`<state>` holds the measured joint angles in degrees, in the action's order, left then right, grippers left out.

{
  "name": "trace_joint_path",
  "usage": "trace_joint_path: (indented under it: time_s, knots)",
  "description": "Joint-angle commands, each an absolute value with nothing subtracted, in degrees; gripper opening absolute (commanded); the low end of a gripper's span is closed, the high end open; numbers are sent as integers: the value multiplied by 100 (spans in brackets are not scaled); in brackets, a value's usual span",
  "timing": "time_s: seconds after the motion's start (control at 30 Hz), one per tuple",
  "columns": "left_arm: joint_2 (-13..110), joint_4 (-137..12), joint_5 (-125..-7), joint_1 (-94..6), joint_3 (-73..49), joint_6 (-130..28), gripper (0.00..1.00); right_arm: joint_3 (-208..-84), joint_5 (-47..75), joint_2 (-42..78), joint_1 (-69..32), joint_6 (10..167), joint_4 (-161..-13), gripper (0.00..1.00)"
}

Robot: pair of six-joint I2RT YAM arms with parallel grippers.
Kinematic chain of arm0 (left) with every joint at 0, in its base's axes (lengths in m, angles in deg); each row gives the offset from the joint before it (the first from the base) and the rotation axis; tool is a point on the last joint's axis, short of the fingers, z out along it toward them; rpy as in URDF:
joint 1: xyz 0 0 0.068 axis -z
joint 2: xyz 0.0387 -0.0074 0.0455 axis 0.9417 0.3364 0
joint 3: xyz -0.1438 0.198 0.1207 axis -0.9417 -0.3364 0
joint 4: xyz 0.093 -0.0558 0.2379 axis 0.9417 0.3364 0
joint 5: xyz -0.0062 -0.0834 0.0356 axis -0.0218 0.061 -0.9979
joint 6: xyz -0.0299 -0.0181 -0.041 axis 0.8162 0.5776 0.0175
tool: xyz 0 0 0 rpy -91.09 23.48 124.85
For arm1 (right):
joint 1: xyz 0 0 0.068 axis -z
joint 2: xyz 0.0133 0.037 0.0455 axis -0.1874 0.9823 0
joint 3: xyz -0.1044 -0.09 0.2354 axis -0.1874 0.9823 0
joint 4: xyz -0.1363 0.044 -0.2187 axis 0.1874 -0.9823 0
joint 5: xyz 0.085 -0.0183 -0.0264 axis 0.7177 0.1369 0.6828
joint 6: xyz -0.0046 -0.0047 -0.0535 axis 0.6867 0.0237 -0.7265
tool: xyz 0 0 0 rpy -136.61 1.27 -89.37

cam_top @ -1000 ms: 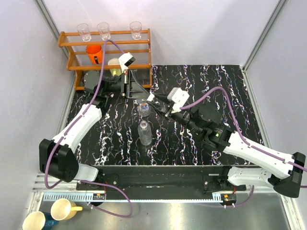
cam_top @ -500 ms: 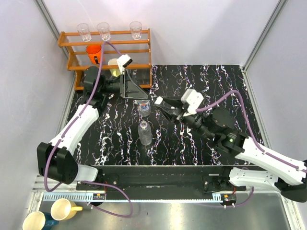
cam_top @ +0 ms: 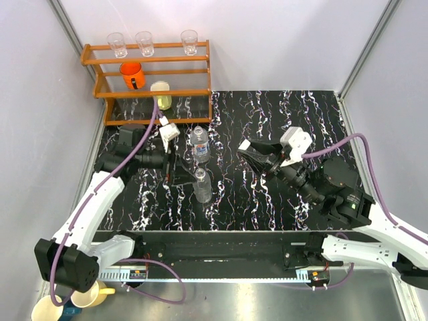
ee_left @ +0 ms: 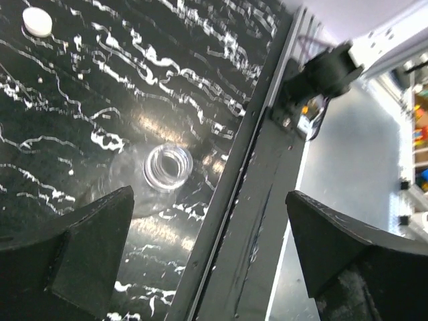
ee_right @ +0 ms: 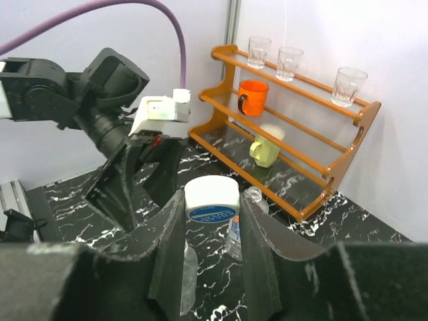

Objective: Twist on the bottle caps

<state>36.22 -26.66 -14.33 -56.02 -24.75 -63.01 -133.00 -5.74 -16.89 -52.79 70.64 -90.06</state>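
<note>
Two clear bottles stand uncapped mid-table: the labelled far bottle and the near bottle, whose open mouth shows from above in the left wrist view. My left gripper hangs open and empty just left of the near bottle. My right gripper is shut on a white bottle cap with a blue top, held in the air to the right of the bottles. Another white cap lies on the table.
A wooden rack stands at the back left with three glasses on top, an orange cup and a yellow cup. The table's metal front rail runs close to the near bottle. Two mugs sit below the table edge.
My left gripper has opened and swung from the rack back to the near bottle. My right arm has pulled away to the right with the cap still in its jaws.
</note>
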Motion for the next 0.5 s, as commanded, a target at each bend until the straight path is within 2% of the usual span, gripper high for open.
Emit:
trace_joint_path:
  time_s: [0.0,0.27,0.47]
  knots:
    - [3274,-2512,-2177,-5339,-2822,-7463,99,-13530,-801,-1599,-5336,7195,-9205,25]
    - [3344,-3390,-3390,-5127,-3226,-7366,99,-13600,-792,-1485,-5336,7318,-9248,25]
    - [3617,-3866,-3391,-5084,-3200,-7146,99,-13618,-827,-1494,-5336,7380,-9293,25]
